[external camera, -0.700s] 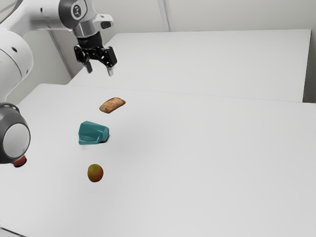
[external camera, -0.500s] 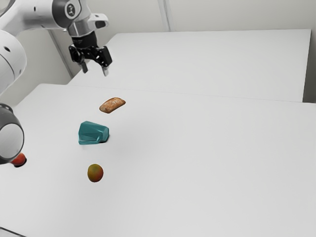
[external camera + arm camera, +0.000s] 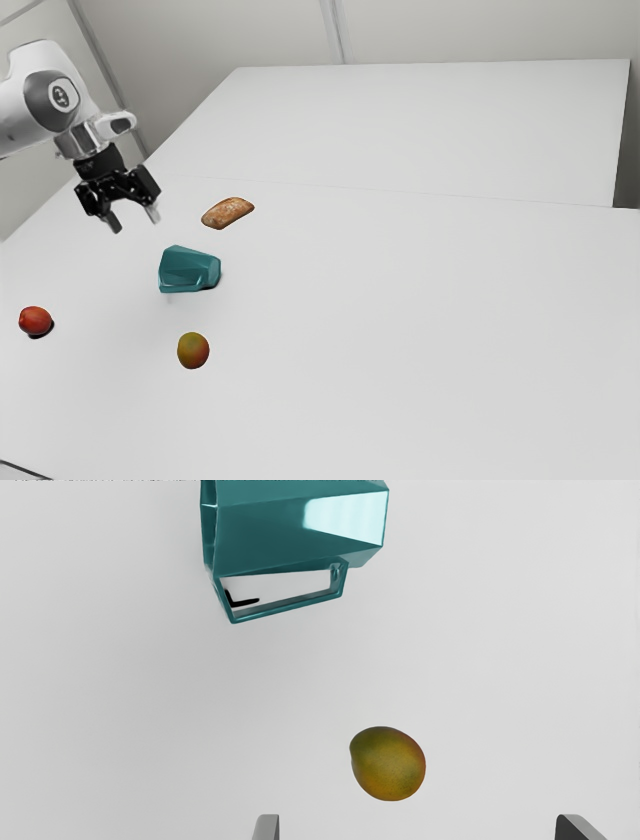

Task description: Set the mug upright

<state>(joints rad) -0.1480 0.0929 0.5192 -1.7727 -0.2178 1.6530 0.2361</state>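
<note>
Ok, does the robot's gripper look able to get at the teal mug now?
Probably yes. The gripper is open and empty above the table, and nothing covers the mug, which lies on its side with its handle exposed. The greenish fruit lies apart from it.

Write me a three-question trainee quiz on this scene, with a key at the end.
1. True or false: the teal faceted mug lies on its side.
2. Which thing lies nearest the exterior view's left edge?
A) the brown oblong bread roll
B) the rounded red fruit
C) the green-and-orange mango
3. Fill in "open" or "shut": the black two-finger claw is ____.

Key: 1. true; 2. B; 3. open
</note>
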